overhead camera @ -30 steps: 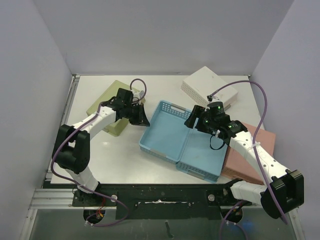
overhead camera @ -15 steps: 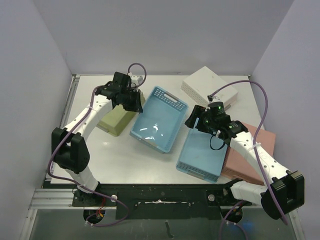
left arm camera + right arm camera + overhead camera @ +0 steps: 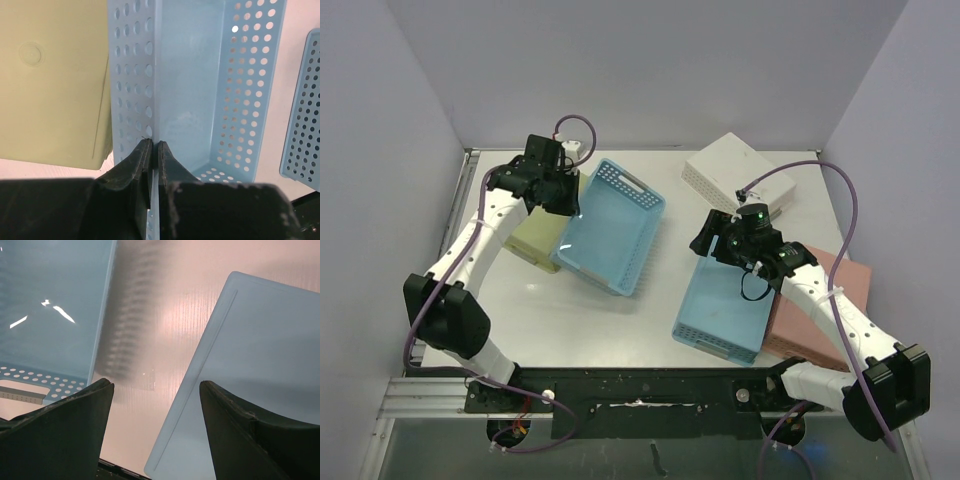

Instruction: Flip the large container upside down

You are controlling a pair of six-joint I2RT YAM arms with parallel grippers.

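Note:
The large container is a light blue perforated basket [image 3: 610, 225]. It hangs tilted above the table at centre left, its open side facing up and to the right. My left gripper [image 3: 568, 200] is shut on its left long wall. In the left wrist view the two fingers [image 3: 154, 145] pinch that thin wall, and the basket's empty inside [image 3: 190, 90] lies beyond them. My right gripper [image 3: 705, 240] stands open at the far left corner of a second blue basket [image 3: 725, 305] and holds nothing. The right wrist view shows table between its open fingers [image 3: 156, 390].
An olive green box [image 3: 535, 240] lies under and left of the lifted basket. A white box [image 3: 738, 178] sits at the back right. A pink box [image 3: 825, 310] lies at the right beside the second blue basket. Walls enclose the table on three sides.
My left arm has lifted the blue basket and carried it left and toward the back, away from the second basket, tilting it more. The right arm has not moved.

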